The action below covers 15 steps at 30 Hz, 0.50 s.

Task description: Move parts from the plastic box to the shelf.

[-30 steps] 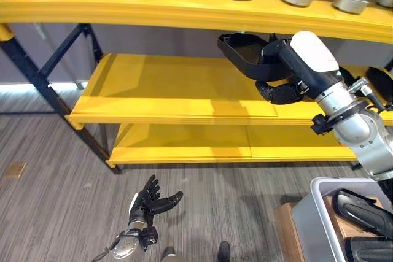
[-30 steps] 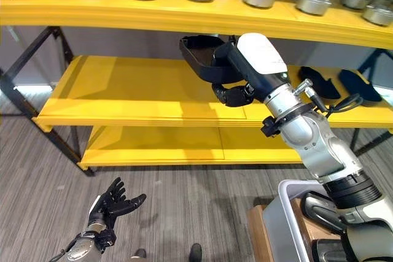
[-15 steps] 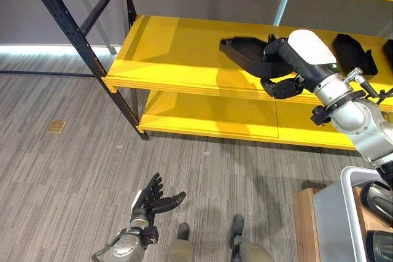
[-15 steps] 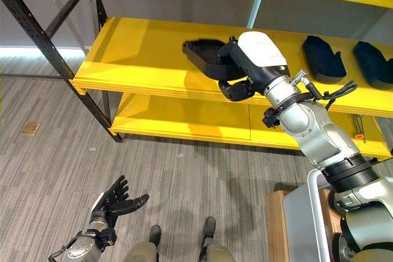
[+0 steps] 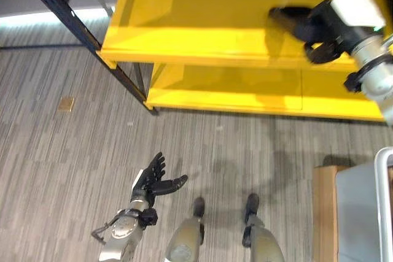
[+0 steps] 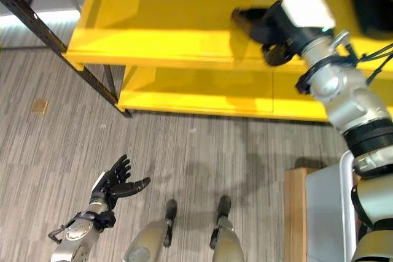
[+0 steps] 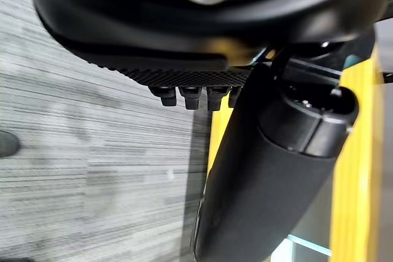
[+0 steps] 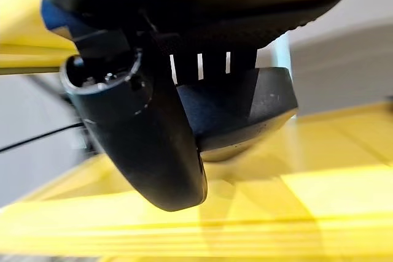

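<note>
Right hand (image 6: 279,26) grips the black part (image 6: 245,18) over the yellow shelf (image 6: 166,13); lower it flat before releasing. Left hand (image 5: 153,179) hangs spread.

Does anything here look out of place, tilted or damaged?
Nothing stands out. The right hand holds a black part over the yellow shelf; another black part lies further along it. The left hand hangs open over the floor.
</note>
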Motion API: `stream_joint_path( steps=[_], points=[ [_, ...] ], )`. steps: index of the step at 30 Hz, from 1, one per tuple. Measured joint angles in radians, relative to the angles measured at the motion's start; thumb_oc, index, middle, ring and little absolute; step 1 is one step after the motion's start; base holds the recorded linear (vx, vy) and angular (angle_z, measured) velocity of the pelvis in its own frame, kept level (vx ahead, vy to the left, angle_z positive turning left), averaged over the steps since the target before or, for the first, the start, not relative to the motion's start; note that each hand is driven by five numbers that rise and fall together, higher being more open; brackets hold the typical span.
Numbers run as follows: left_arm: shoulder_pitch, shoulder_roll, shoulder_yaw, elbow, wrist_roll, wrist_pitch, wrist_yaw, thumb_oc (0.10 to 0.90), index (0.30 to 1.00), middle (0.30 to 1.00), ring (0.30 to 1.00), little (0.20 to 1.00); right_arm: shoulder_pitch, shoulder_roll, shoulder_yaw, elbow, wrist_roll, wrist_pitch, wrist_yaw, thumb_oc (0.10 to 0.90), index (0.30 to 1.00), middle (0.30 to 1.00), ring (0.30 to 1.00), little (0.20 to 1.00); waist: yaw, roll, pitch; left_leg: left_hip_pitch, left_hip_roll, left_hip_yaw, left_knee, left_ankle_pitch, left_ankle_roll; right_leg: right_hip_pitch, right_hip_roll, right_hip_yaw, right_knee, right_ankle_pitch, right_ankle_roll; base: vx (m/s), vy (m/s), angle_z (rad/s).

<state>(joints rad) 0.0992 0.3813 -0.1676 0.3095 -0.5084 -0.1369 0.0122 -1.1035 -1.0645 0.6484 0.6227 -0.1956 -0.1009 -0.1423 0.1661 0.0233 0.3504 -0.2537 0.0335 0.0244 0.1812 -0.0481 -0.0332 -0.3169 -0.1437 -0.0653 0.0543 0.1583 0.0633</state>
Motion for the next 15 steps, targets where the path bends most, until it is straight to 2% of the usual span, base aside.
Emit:
stream_joint_path(
  steps=[3, 4, 9, 15],
  points=[
    [-0.008, 0.0, 0.002, 0.001, -0.012, -0.001, 0.002, 0.9, 1.0, 1.0, 1.0, 1.0, -0.014, -0.025, 0.022, 0.025, -0.001, 0.003, -0.001, 0.4, 0.3, 0.3, 0.3, 0.3, -0.002, 0.002, 0.009, -0.009, 0.002, 0.001, 0.003, -0.001, 0.001, -0.01, -0.001, 0.001, 0.0, 0.001, 0.001, -0.01, -0.017, -0.05],
    [-0.015, 0.0, 0.001, 0.0, -0.036, -0.002, 0.001, 0.9, 1.0, 1.0, 1.0, 1.0, -0.05, -0.025, 0.074, 0.061, -0.001, 0.0, -0.002, 0.4, 0.3, 0.3, 0.3, 0.3, -0.003, 0.003, 0.012, -0.01, 0.003, 0.0, 0.003, -0.001, 0.001, -0.012, 0.001, 0.001, 0.002, 0.001, 0.001, 0.0, 0.0, 0.0],
    [-0.022, 0.005, 0.001, -0.004, -0.039, -0.019, 0.001, 0.9, 1.0, 1.0, 1.0, 1.0, -0.158, -0.023, 0.168, 0.147, -0.001, -0.008, -0.003, 0.4, 0.3, 0.3, 0.3, 0.3, -0.003, 0.004, 0.016, -0.051, 0.002, 0.001, 0.037, -0.008, 0.002, -0.058, 0.002, 0.007, 0.043, -0.007, 0.0, -0.05, -0.02, -0.01],
    [-0.038, 0.011, -0.01, -0.003, -0.041, -0.02, 0.004, 0.9, 1.0, 1.0, 1.0, 1.0, -0.212, -0.02, 0.184, 0.211, 0.001, -0.004, -0.004, 0.4, 0.3, 0.3, 0.3, 0.3, 0.002, -0.005, 0.05, -0.101, 0.005, 0.0, 0.139, -0.043, 0.004, -0.121, 0.0, 0.02, 0.165, -0.055, 0.0, -0.03, -0.022, 0.0]
  ],
)
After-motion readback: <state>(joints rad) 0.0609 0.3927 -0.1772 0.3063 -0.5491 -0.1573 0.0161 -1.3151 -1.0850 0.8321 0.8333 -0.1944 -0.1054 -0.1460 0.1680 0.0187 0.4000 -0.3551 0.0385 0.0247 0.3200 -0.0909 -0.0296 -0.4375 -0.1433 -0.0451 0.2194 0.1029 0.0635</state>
